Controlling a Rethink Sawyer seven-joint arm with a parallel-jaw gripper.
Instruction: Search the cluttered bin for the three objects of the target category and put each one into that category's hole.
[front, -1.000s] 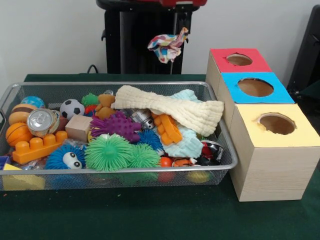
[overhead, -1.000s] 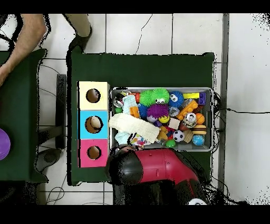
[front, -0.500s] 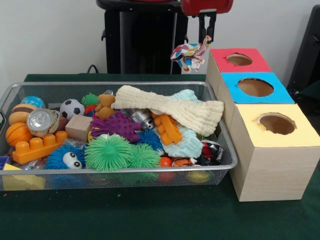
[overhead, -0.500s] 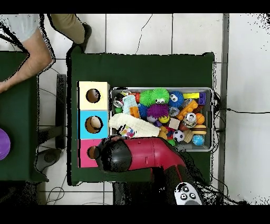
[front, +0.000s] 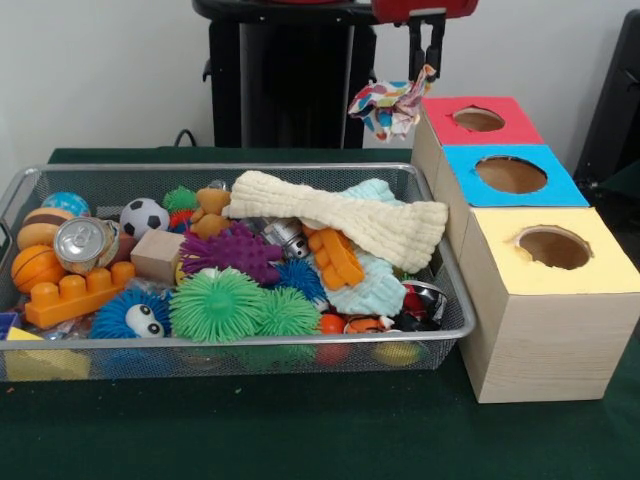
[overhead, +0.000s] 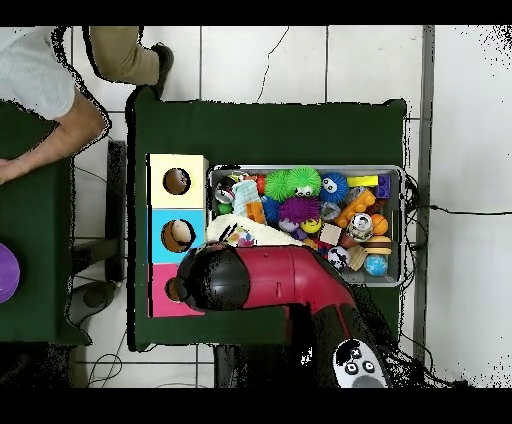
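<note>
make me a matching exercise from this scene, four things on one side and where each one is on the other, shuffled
Things:
1. patterned cloth
2. cream towel
3. soda can
4. yellow box

Places:
A. draped over the toys in the bin
B. nearest the camera in the row of boxes
C. hanging from the gripper beside the red box
D. at the bin's left end, by the soccer ball

Pairs: 1-C, 2-A, 3-D, 4-B
</note>
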